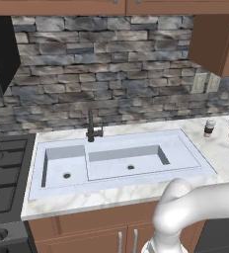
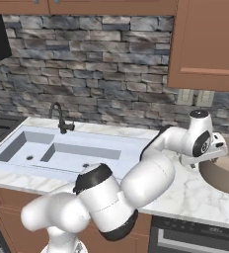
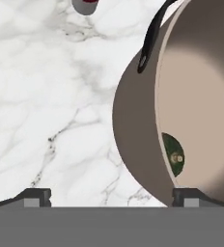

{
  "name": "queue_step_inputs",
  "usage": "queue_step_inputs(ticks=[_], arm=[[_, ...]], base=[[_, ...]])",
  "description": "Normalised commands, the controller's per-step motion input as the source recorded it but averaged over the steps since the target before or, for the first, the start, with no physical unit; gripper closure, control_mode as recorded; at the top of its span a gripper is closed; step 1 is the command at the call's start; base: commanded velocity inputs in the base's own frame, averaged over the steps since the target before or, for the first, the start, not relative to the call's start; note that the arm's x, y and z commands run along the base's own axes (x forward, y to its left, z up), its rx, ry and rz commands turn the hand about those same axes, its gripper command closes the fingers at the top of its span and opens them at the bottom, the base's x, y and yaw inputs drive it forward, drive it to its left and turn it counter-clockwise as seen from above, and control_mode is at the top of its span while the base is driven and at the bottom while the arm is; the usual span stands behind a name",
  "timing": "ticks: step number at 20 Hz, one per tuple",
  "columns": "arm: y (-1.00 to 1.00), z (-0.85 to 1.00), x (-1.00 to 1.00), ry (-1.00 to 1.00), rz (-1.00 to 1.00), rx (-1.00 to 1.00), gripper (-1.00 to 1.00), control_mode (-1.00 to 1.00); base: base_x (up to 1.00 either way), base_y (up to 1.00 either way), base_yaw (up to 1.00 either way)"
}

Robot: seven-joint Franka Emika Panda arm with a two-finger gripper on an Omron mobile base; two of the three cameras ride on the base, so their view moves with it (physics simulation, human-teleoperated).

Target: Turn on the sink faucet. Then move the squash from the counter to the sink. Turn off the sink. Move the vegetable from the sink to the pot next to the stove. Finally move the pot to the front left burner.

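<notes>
Brownish-grey pot (image 3: 133, 120), dark green squash (image 3: 173, 153)

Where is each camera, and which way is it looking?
Left base view: behind the arm's left, looking down at the sink; white arm at lower right.
Right base view: behind its right, facing sink and pot; arm stretches toward the pot.
Hand view: on the hand, looking down at pot with squash inside; gripper open.
Both base views share the sink and faucet.
</notes>
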Motion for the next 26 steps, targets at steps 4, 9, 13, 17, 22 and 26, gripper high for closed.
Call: queue_step_inputs(ticks=[4, 9, 13, 17, 22, 26], arm=[[-0.07, -0.17, 0.21, 0.02, 0.03, 0.02, -1.0, -1.0], [-0.12, -0.13, 0.16, 0.0, 0.04, 0.05, -1.0, -1.0], [-0.18, -0.09, 0.11, 0.0, 0.06, 0.07, -1.0, -1.0], [-0.16, -0.09, 0.05, 0.0, 0.05, 0.06, -1.0, -1.0], [-0.1, -0.07, 0.01, 0.0, 0.04, 0.03, -1.0, -1.0], [-0.04, -0.07, 0.0, 0.0, 0.02, 0.0, -1.0, -1.0]], base=[[0.0, 0.0, 0.0], [0.0, 0.0, 0.0], [0.0, 0.0, 0.0], [0.0, 0.0, 0.0], [0.0, 0.0, 0.0], [0.0, 0.0, 0.0]])
